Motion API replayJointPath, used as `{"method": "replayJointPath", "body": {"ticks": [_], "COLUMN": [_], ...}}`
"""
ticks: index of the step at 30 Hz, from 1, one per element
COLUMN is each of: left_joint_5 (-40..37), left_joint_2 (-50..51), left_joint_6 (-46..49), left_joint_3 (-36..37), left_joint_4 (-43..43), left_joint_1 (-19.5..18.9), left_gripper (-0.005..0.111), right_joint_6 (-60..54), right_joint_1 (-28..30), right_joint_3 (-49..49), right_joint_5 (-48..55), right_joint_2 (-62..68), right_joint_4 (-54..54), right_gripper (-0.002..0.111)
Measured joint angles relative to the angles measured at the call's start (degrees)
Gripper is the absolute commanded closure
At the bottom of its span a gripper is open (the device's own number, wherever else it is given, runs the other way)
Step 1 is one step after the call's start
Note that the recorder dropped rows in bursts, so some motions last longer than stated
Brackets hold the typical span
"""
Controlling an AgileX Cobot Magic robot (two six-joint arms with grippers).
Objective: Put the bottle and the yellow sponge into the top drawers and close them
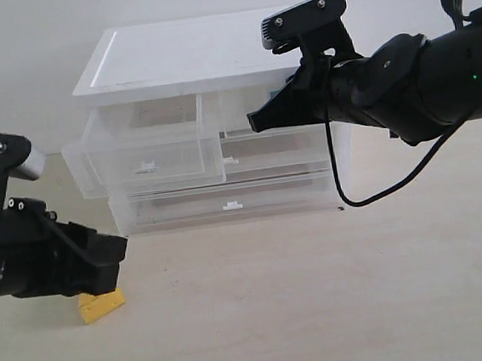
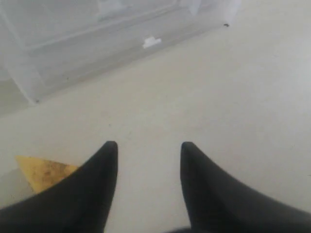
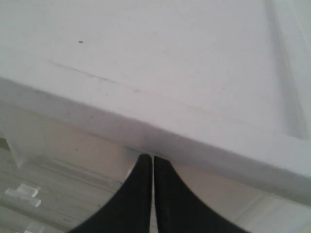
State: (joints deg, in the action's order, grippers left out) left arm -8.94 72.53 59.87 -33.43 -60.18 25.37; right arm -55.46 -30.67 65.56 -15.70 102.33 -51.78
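The yellow sponge [image 1: 100, 305] lies on the table in front of the cabinet, half under my left gripper [image 1: 118, 248]. In the left wrist view the sponge [image 2: 43, 171] sits outside one finger, and the left gripper [image 2: 148, 148] stands open over bare table with nothing between its fingers. The top left drawer [image 1: 144, 151] is pulled out and looks empty. The top right drawer [image 1: 234, 109] is pushed in. My right gripper [image 1: 254, 123] is shut, and its tips [image 3: 153, 158] rest against that drawer's front just under the cabinet's lid. The bottle is partly in view inside that drawer, behind my right gripper.
The white-topped drawer cabinet [image 1: 186, 53] stands at the back against the wall, with full-width translucent drawers [image 1: 226, 201] below the top pair. The right arm's cable [image 1: 343, 179] hangs in front of the cabinet's right side. Light tabletop [image 1: 320, 292] spreads in front.
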Motion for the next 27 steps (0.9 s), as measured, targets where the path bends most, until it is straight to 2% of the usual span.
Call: {"method": "replayJointPath", "body": {"ticks": [7, 11, 16, 27], "left_joint_5": [5.4, 8.0, 10.0, 16.0], "left_joint_2": [0.3, 4.0, 11.5, 20.8], "left_joint_6": [-6.2, -9.5, -14.2, -15.3], "left_joint_3": [3.0, 3.5, 2.9, 0.3], "left_joint_4": [0.1, 0.1, -0.6, -5.6], "left_joint_1": [0.0, 0.0, 0.0, 0.0], "left_gripper": [0.062, 0.062, 0.053, 0.049], "right_joint_6": [0.0, 0.0, 0.0, 0.0], "right_joint_1": [0.0, 0.0, 0.0, 0.0], "right_joint_3": [0.0, 0.0, 0.0, 0.0], "right_joint_5": [0.2, 0.3, 0.3, 0.6], "right_joint_2": [0.0, 0.0, 0.0, 0.0], "right_joint_4": [0.0, 0.1, 0.1, 0.2], "right_gripper": [0.108, 0.108, 0.108, 0.108]}}
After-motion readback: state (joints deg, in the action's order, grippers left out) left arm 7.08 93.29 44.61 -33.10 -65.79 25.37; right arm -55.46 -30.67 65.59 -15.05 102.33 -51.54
